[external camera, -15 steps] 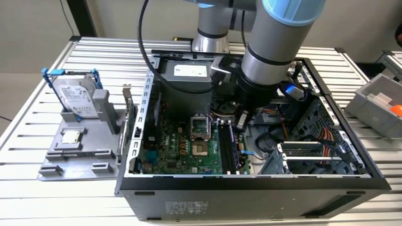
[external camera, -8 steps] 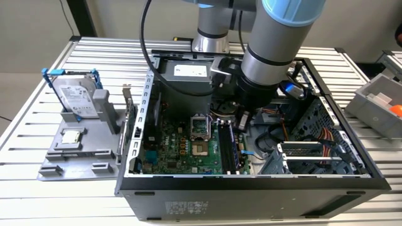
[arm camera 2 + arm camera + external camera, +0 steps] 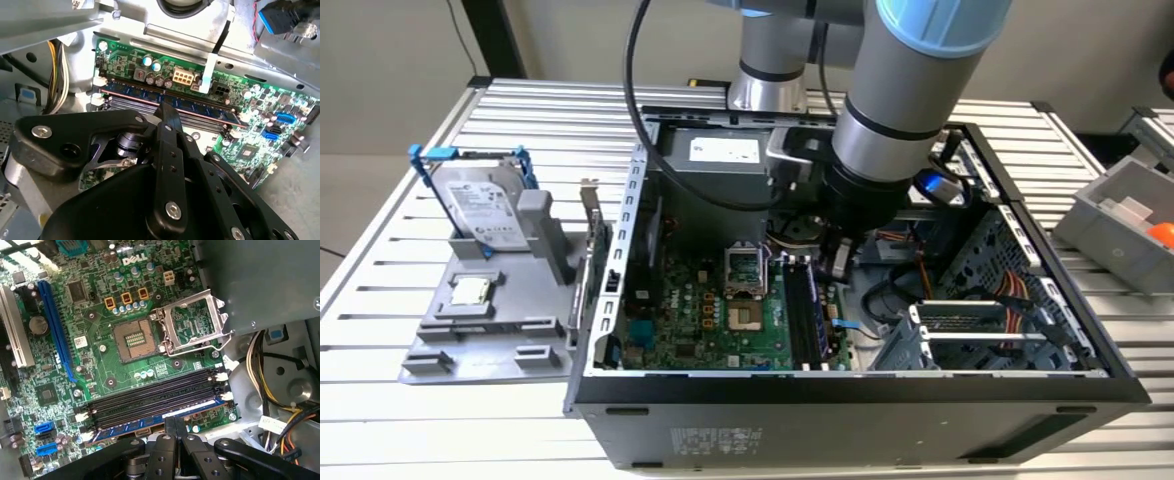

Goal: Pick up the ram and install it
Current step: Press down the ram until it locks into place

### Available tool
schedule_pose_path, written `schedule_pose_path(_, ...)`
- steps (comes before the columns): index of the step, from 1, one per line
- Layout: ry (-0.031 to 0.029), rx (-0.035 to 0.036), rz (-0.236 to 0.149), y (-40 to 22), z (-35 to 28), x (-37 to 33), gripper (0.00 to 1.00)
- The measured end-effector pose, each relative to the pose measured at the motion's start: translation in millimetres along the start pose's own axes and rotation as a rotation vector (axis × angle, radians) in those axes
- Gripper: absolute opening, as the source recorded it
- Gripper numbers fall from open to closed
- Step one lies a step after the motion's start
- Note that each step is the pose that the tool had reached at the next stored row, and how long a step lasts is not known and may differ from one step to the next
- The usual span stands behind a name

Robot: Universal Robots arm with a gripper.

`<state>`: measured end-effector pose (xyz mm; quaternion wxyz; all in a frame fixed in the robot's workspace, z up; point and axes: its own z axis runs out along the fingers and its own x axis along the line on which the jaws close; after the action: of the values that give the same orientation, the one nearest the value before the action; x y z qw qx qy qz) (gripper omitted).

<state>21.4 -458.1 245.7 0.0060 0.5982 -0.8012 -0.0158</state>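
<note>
The ram (image 3: 150, 421) is a long thin stick with blue-looking chips. It stands in the motherboard memory slot farthest from the processor socket, also seen in the second wrist view (image 3: 195, 106) and in the exterior view (image 3: 823, 320). My gripper (image 3: 178, 420) is down inside the open computer case (image 3: 607, 300). Its black fingers are closed together, and their tips hover above the ram's top edge near its middle (image 3: 165, 107). The fingers line up along the stick's length rather than clamping its sides. In the exterior view the gripper (image 3: 838, 262) hangs over the far end of the slots.
The processor socket (image 3: 192, 325) stands open beside the black memory slots. Cable bundles (image 3: 270, 390) and the power supply (image 3: 714, 155) crowd the arm. Outside the case, a grey tray (image 3: 494, 330) holds a hard drive in a blue-edged bracket (image 3: 480, 205) and a small processor chip (image 3: 467, 290). A grey bin (image 3: 1121, 215) sits at the exterior view's right.
</note>
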Motion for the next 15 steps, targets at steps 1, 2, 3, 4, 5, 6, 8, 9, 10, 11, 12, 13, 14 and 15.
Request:
schedule_pose_path(1,0.0005,-0.0001,-0.01,0.0,0.0,0.0,0.0)
schedule_pose_path(2,0.0007,-0.0002,-0.02,0.0,0.1,0.0,0.0)
schedule_pose_path(3,0.001,-0.0002,-0.03,0.0,0.1,0.0,0.0)
schedule_pose_path(4,0.0014,-0.0004,-0.041,0.0,0.2,0.0,0.0)
schedule_pose_path(5,0.0017,-0.0005,-0.051,0.0,0.2,0.0,0.0)
schedule_pose_path(6,0.002,-0.0005,-0.06,0.0,0.3,0.0,0.0)
schedule_pose_path(8,0.0027,-0.0007,-0.081,0.0,0.3,0.0,0.0)
schedule_pose_path(9,0.003,-0.0008,-0.091,0.0,0.4,0.0,0.0)
schedule_pose_path(10,0.0033,-0.0009,-0.101,0.0,0.4,0.0,0.0)
schedule_pose_path(11,0.0037,-0.001,-0.11,0.0,0.4,0.0,0.0)
schedule_pose_path(12,0.0039,-0.0011,-0.12,0.0,0.5,0.0,0.0)
schedule_pose_path(13,0.0042,-0.0012,-0.131,0.0,0.5,0.0,0.0)
schedule_pose_path(14,0.0046,-0.0013,-0.141,0.0,0.6,0.0,0.0)
schedule_pose_path(15,0.0049,-0.0014,-0.152,0.0,0.6,0.0,0.0)
